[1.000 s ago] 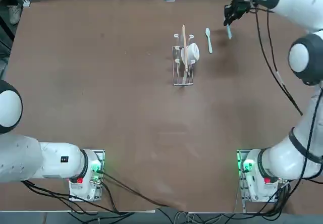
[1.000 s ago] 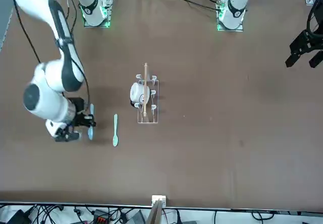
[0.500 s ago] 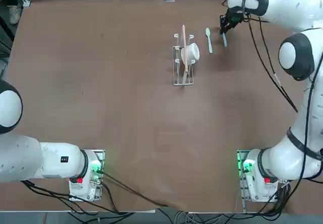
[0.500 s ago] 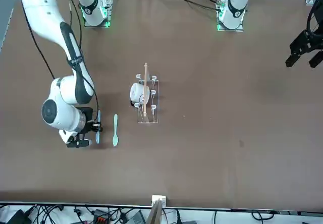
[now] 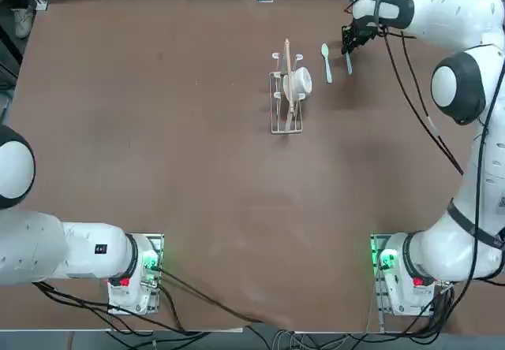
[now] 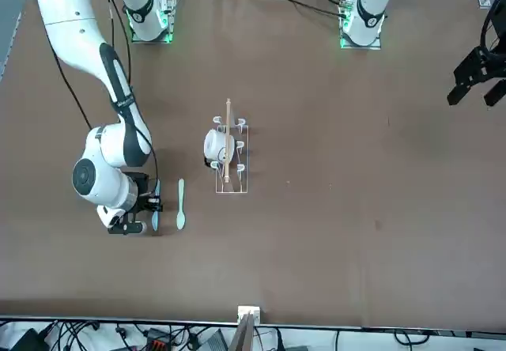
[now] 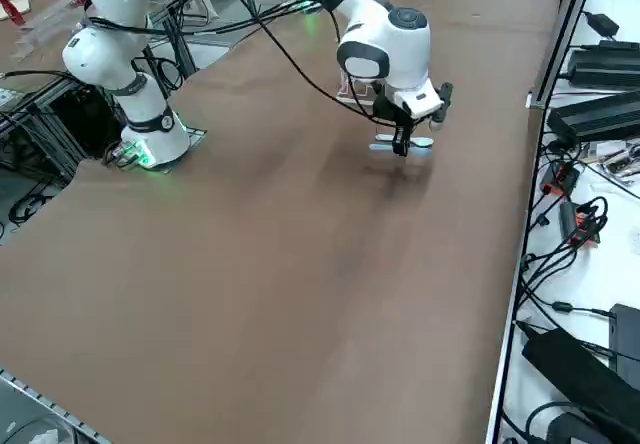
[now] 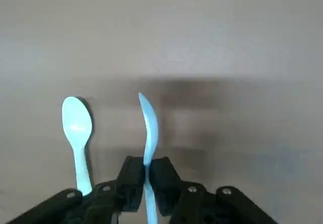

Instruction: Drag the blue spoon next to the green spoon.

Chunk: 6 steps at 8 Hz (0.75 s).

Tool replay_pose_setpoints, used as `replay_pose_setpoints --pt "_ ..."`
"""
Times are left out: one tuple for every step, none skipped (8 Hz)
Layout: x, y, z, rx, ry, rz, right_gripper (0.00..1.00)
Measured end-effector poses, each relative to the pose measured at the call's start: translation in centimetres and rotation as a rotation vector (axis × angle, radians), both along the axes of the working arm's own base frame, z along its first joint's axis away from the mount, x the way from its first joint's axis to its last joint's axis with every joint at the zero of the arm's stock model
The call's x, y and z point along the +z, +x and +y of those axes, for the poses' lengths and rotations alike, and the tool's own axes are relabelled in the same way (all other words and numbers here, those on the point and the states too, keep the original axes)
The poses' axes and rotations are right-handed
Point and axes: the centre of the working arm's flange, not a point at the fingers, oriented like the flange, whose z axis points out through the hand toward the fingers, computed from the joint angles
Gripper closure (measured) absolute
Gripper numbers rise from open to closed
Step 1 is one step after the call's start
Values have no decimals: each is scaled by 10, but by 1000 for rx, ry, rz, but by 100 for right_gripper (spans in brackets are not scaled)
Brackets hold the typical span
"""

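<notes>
Brown table [image 5: 197, 169], both spoons up near the far edge, right-hand side.
Right gripper [image 8: 147, 176] has its fingers [image 8: 132, 176] pinched shut on the blue spoon [image 8: 148, 128]'s thin handle, spoon turned on edge, just beside the pale mint green spoon [image 8: 76, 133] lying flat, roughly parallel.

Blue spoon [image 8: 148, 128], turned on its edge, pinched at its handle, just beside green spoon [image 8: 77, 133] lying flat, parallel.

The top view looks straight down; the front view faces back across the table [image 5: 158, 169]; the side view looks diagonally; the wrist view sits close. All show the two spoons.
</notes>
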Motion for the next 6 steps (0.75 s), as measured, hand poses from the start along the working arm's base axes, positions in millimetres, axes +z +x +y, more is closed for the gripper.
replay_pose_setpoints --pt "0 1 0 -1 1 -9 86" --pt "-2 1 1 -1 1 -16 86" --pt "-7 2 4 1 2 -28 86" --pt "-14 2 8 0 8 -38 86" --pt "-22 0 13 -6 24 -44 86" --pt "-28 -2 17 -12 36 -45 86"
